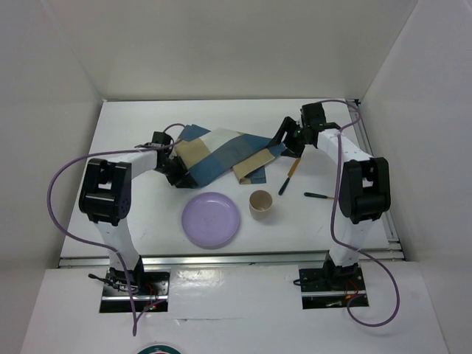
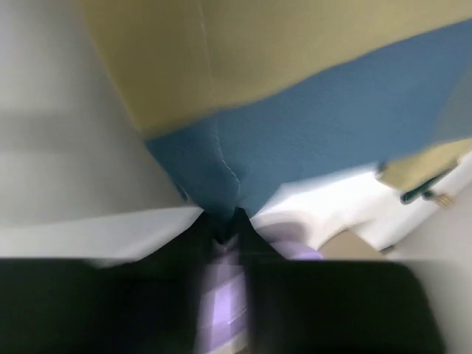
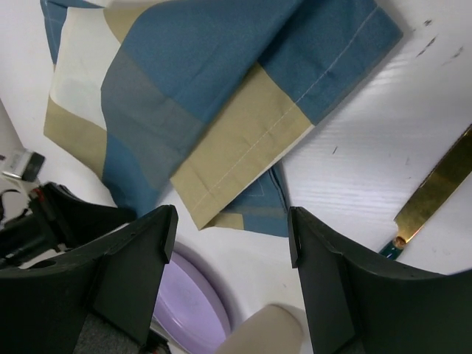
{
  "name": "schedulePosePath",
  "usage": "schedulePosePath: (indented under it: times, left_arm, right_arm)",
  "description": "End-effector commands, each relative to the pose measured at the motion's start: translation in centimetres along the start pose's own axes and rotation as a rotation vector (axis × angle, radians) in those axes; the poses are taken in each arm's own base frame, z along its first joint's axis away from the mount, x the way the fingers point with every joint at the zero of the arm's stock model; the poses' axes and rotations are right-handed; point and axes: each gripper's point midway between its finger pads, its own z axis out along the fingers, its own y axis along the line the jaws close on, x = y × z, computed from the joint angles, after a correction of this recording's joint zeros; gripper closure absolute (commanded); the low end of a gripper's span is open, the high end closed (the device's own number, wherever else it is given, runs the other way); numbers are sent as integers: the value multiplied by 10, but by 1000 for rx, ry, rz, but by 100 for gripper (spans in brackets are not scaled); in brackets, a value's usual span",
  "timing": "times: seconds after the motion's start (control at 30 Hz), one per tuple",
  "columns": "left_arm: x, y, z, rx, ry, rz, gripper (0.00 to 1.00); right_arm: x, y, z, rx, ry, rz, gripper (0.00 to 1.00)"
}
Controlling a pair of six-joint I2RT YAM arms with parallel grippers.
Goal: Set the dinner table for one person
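Crumpled placemat (image 1: 221,151) lies toward the far edge of the counter (image 1: 125,125); left jaws clench it, right jaws hover released. Plate (image 1: 212,219), cup (image 1: 260,203), cutlery (image 1: 290,175) look unplaced; setting seems barely begun.

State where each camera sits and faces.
Top external: above and behind the arms, looking down on the dinner table; both arms show.
Left wrist: on the left arm, close on the placemat pinched in the left gripper.
Right wrist: on the right arm, looking down past the open right gripper at the placemat.
Shared: placemat in all; purple plate and cup in top and right wrist.
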Motion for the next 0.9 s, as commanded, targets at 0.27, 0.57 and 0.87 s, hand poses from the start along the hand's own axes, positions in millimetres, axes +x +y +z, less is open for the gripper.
schedulePosePath:
  times: [0.27, 0.57, 0.87]
  left_arm:
    - [-40, -19, -32, 4, -109, 23, 100]
    - [-63, -51, -75, 64, -197, 88, 100]
    - [-63, -62, -89, 90, -218, 113, 100]
  right_arm:
    - [-61, -5, 31, -143, -7, 205, 27]
    - [-68, -6, 70, -198, 61, 277, 28]
    - [-64, -17, 96, -214, 97, 332, 45]
